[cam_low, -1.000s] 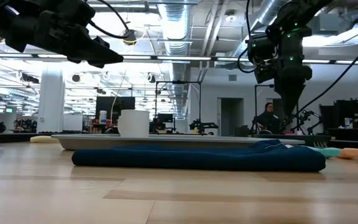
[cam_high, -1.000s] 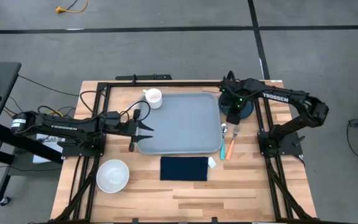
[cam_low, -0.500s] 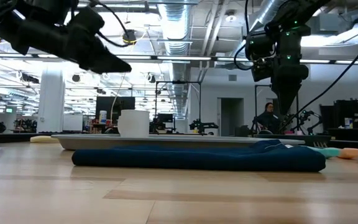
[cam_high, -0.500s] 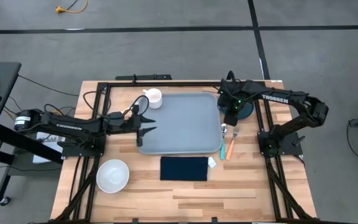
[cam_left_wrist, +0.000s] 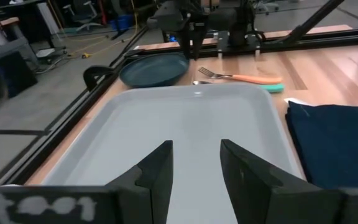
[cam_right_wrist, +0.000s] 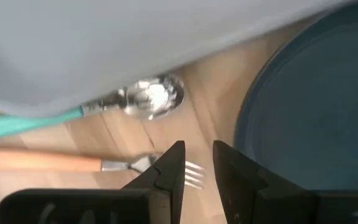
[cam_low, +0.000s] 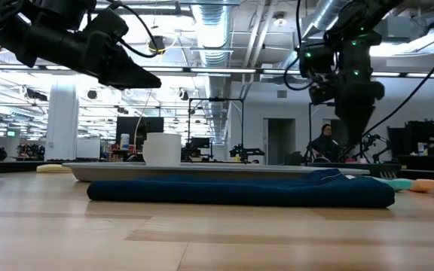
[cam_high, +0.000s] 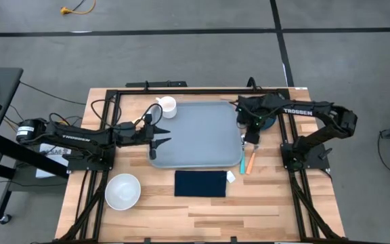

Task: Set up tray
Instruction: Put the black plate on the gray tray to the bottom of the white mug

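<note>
1. The right gripper (cam_high: 252, 140) is held above the fork (cam_right_wrist: 129, 164) and spoon (cam_right_wrist: 148, 96), its fingers slightly apart and empty.
2. The left gripper (cam_high: 162, 134) is poised over the tray's left edge, fingers parted, nothing held.
3. The tray (cam_high: 195, 132) is seen mid-table, with the mug (cam_high: 167, 106) on its back left corner and the blue plate (cam_left_wrist: 154, 70) to its right.

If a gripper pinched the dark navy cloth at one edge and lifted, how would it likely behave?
The navy cloth would probably droop rather than stay flat: in the low view it lies as soft, rumpled folds. It looks light. Pushed across the wooden table, it would likely bunch up rather than slide whole.
</note>
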